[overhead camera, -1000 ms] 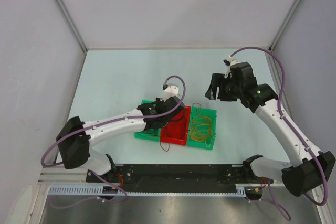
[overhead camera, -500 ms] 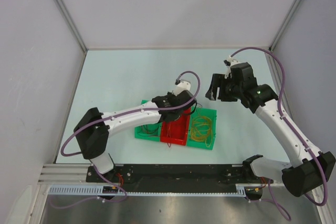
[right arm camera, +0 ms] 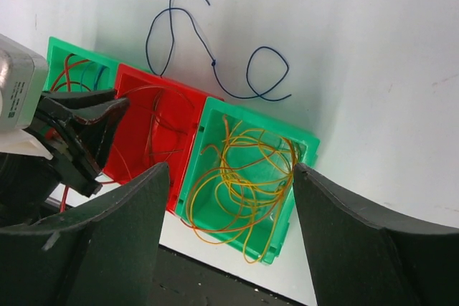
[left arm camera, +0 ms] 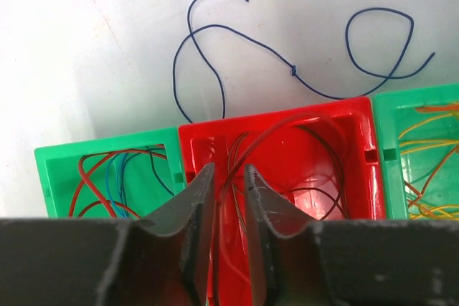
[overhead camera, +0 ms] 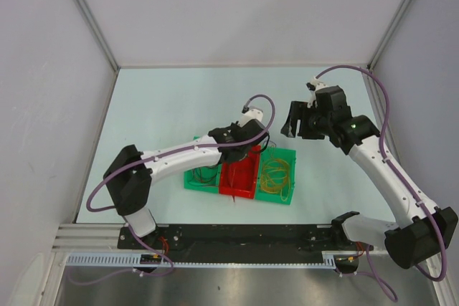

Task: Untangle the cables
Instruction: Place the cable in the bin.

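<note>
Three bins stand in a row. The left green bin [left arm camera: 107, 152] holds red and blue cables [left arm camera: 93, 170]. The red bin [left arm camera: 276, 116] holds thin red cables [left arm camera: 251, 150]. The right green bin [right arm camera: 265, 118] holds yellow-orange cables [right arm camera: 251, 170]. A loose blue cable [left arm camera: 294, 71] with a knot lies on the table behind the bins, and also shows in the right wrist view [right arm camera: 214, 63]. My left gripper [left arm camera: 229, 168] hangs over the red bin [overhead camera: 240, 180], its jaws a narrow gap apart with a red cable running through the gap. My right gripper [right arm camera: 229, 168] is wide open and empty, high above the right green bin.
The bins sit near the table's front edge, by the black base rail [overhead camera: 237, 238]. A thin cable end [overhead camera: 231, 200] hangs over the front of the red bin. Grey walls close in the table on the left, back and right.
My left arm has swung right, from over the left green bin to over the red bin. The right arm has not moved.
</note>
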`<state>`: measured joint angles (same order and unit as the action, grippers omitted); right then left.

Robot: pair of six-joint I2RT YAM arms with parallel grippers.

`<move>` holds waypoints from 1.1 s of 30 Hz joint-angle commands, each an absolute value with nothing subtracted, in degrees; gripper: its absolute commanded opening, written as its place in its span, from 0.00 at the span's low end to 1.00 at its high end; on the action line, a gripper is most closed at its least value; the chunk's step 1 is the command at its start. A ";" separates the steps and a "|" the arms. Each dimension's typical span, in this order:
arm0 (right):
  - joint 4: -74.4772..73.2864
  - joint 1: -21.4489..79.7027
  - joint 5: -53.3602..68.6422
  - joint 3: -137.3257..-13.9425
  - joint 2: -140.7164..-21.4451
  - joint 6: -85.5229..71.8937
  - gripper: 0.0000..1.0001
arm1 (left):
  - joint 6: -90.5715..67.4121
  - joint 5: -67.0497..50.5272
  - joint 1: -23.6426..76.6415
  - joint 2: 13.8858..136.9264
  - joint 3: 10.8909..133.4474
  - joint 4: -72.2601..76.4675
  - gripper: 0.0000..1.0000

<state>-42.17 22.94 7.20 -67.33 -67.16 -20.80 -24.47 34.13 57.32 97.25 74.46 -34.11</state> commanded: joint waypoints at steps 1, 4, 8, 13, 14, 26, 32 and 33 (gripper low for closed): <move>-41.84 23.38 7.56 -67.15 -64.60 -21.44 0.74 | -22.15 32.17 55.38 96.51 77.96 -32.08 0.32; -41.49 24.25 8.52 -67.24 -63.81 -21.36 0.75 | -20.83 31.47 55.02 94.93 78.84 -31.73 0.45; -40.17 28.90 8.88 -67.24 -63.72 -21.01 0.75 | -20.30 31.29 54.49 93.08 79.36 -32.17 0.57; -39.99 40.83 4.50 -67.24 -64.25 -22.76 0.75 | -20.57 31.64 53.09 90.53 80.24 -33.57 0.66; -39.56 42.96 3.53 -67.06 -64.16 -23.20 0.74 | -20.83 31.81 52.74 89.22 80.33 -33.92 0.67; -22.51 72.14 -4.14 -57.04 -62.74 -25.41 0.79 | -26.45 31.64 43.42 73.05 76.38 -42.88 0.72; -15.56 74.27 -1.67 -57.13 -73.03 -24.61 0.78 | -25.58 32.96 42.71 65.22 73.84 -47.19 0.74; -15.12 74.18 -1.41 -57.13 -74.86 -24.17 0.78 | -25.49 33.05 42.63 64.08 73.13 -47.81 0.75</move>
